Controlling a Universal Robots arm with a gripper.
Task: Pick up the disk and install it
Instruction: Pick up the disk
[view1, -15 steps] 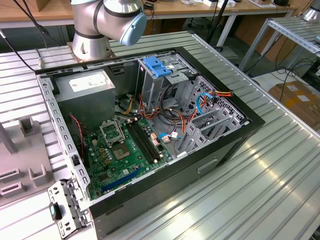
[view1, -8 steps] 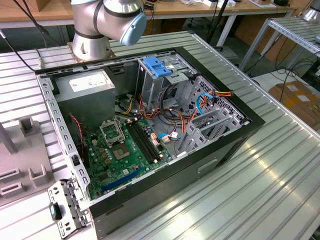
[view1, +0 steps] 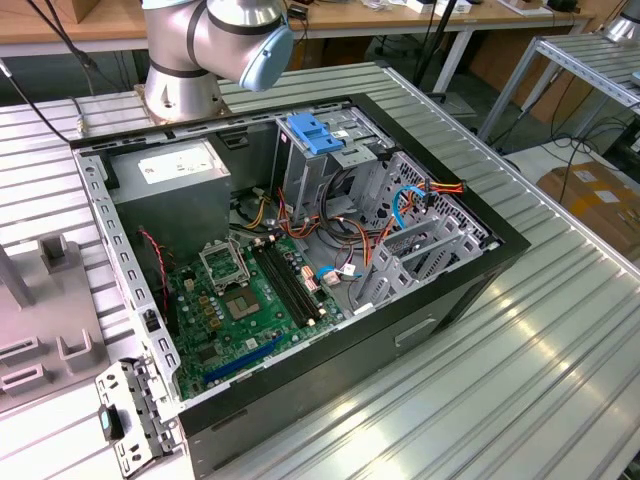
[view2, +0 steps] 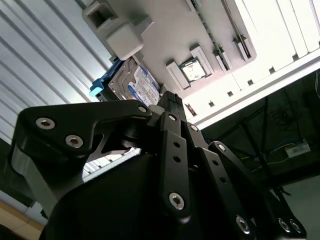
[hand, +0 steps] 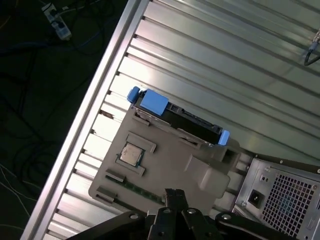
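Note:
The disk (hand: 194, 123) stands on edge in a slot at the far side of a grey parts holder (hand: 165, 170), with blue rails at both ends. In the second wrist view the disk (view2: 141, 82) shows its silver face and its white label with a blue band. My gripper (hand: 173, 193) hovers above the holder's near side, apart from the disk. Its black fingers meet at the tips with nothing between them. In the second wrist view the gripper (view2: 170, 96) points toward the disk from a short distance.
An open computer case (view1: 470, 290) lies on the ribbed metal table (view1: 560, 380), with a grey power-supply box (view1: 175, 185), a motherboard (view1: 240, 300), loose cables and a light-blue latch bracket (view1: 315, 133). The grey holder (view1: 40, 330) sits at the exterior view's left. A processor chip (hand: 131, 154) rests in the holder.

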